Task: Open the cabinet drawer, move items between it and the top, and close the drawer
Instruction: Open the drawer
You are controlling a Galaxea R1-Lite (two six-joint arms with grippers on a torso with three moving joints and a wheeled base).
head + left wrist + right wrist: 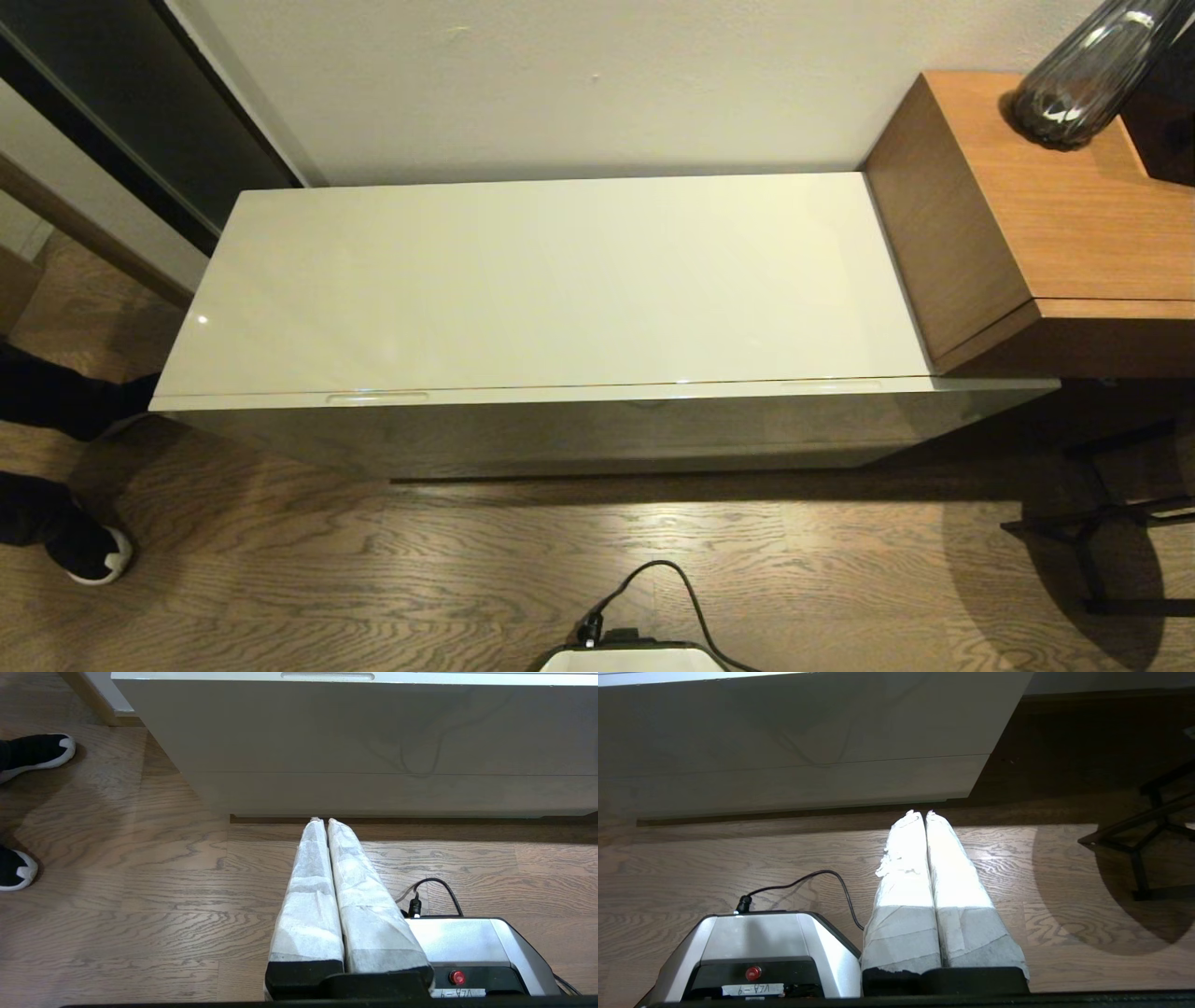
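Note:
The glossy cream-beige cabinet top (pixel 560 280) lies bare in the head view. Below its front edge the wide drawer (pixel 597 434) is shut, with one slot handle (pixel 377 398) at the left and another (pixel 831 385) at the right. The left handle also shows in the left wrist view as a slot handle (pixel 327 676). No slippers or tissue pack are in view. My left gripper (pixel 322 820) hangs low over the floor in front of the cabinet, shut and empty. My right gripper (pixel 920 812) hangs likewise, shut and empty. Neither gripper shows in the head view.
A higher orange-brown wooden surface (pixel 1074 205) adjoins the cabinet's right end, carrying a dark glass vase (pixel 1083 75). A person's black shoes (pixel 84 551) stand on the wood floor at the left. My base (pixel 635 658) with its cable is near the front. A black stand (pixel 1102 523) is at the right.

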